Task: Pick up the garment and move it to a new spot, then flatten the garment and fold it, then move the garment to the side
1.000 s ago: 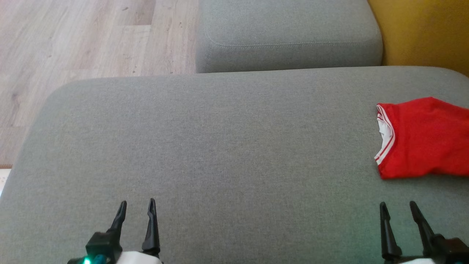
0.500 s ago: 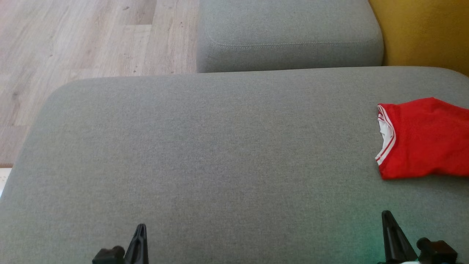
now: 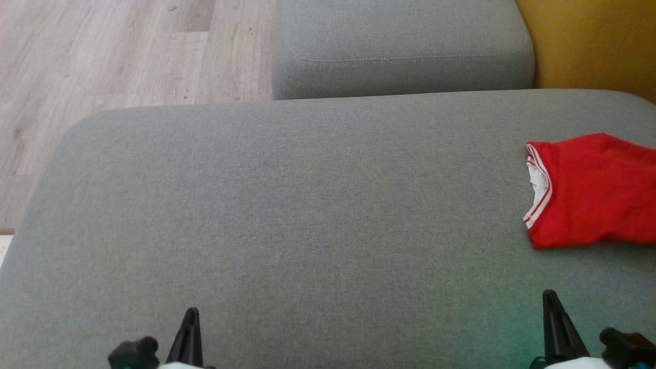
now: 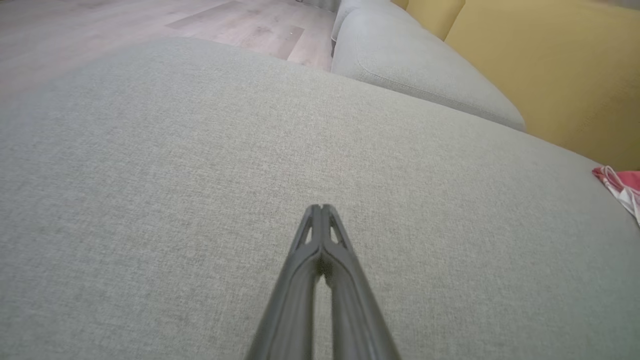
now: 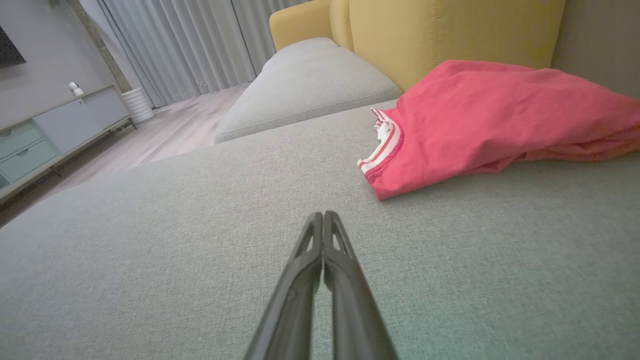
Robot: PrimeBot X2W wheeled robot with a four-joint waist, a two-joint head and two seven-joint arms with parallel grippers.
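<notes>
The garment (image 3: 594,189) is a red shirt with a white-striped collar, lying folded at the right edge of the grey sofa cushion (image 3: 307,215). It also appears ahead and right of my right gripper (image 5: 323,215), as the garment (image 5: 490,115), and at the far right rim of the left wrist view (image 4: 622,185). My right gripper (image 3: 551,297) is shut and empty, near the cushion's front right, short of the shirt. My left gripper (image 3: 192,313) sits at the front left, its tips (image 4: 320,207) pressed together over bare fabric, holding nothing.
A second grey cushion (image 3: 400,46) lies beyond the main one, with a yellow sofa back (image 3: 594,46) at the right. Wooden floor (image 3: 102,61) runs along the left. A low cabinet (image 5: 55,135) and curtains (image 5: 190,45) stand farther off.
Both grippers went from open to shut, and both lowered a little. The garment stays where it was; the head camera shifted slightly.
</notes>
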